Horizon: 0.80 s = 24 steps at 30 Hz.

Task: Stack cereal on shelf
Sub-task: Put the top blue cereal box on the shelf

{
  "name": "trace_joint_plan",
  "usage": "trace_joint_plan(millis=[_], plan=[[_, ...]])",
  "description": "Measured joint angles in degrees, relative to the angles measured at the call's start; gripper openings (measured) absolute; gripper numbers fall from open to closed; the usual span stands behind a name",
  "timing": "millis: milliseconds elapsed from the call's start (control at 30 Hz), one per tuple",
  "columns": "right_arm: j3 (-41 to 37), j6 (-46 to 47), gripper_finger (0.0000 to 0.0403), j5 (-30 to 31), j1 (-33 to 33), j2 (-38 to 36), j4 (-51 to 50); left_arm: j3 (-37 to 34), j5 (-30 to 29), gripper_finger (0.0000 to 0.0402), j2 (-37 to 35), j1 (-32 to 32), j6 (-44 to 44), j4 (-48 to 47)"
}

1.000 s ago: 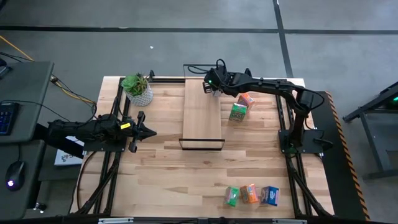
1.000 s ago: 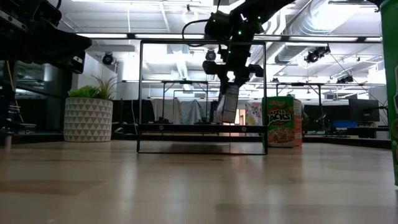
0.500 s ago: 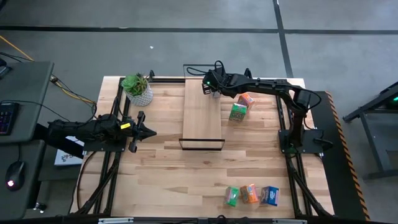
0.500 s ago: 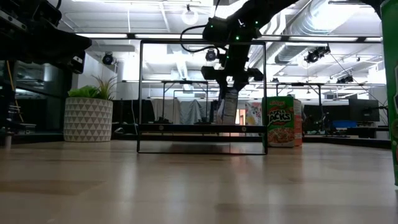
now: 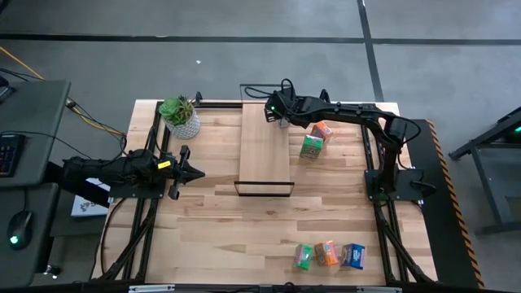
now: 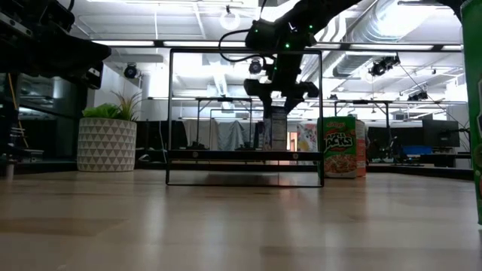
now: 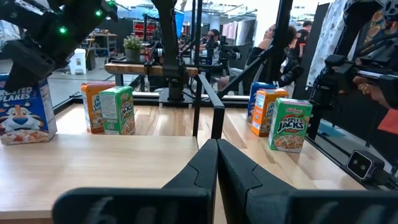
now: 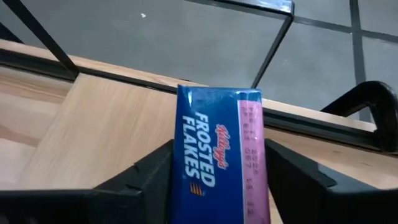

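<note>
Your right gripper (image 8: 217, 186) has just spread its jaws, leaving the blue cereal box (image 8: 221, 162) upright on the shelf (image 5: 264, 146); the left gripper's (image 5: 195, 172) jaws stay closed.

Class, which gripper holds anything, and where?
The left gripper holds nothing. The right gripper straddles the upper sides of the blue cereal box on the shelf; an actual grip cannot be told.

Cereal box (image 6: 276, 129) upright on shelf (image 5: 264, 146) far end, R side. Two boxes (image 5: 314, 139) on table just R of shelf. Three (image 5: 329, 254) near front-R edge.
</note>
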Motion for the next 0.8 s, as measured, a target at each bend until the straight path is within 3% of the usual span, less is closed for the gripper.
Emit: trace_joint_plan(millis=[300, 567, 800], plan=[[0.0, 0.4, 0.0233, -2.9, 0.0, 0.0, 3.3, 0.0, 0.0, 0.0003, 0.0, 0.0, 0.0, 0.0], [0.0, 0.6, 0.0233, -3.3, 0.0, 0.0, 0.2, 0.0, 0.0, 0.0003, 0.0, 0.0, 0.0, 0.0], [0.0, -0.5, 0.0233, -8.8, 0.0, 0.0, -0.4, 0.0, 0.0, 0.0003, 0.0, 0.0, 0.0, 0.0]])
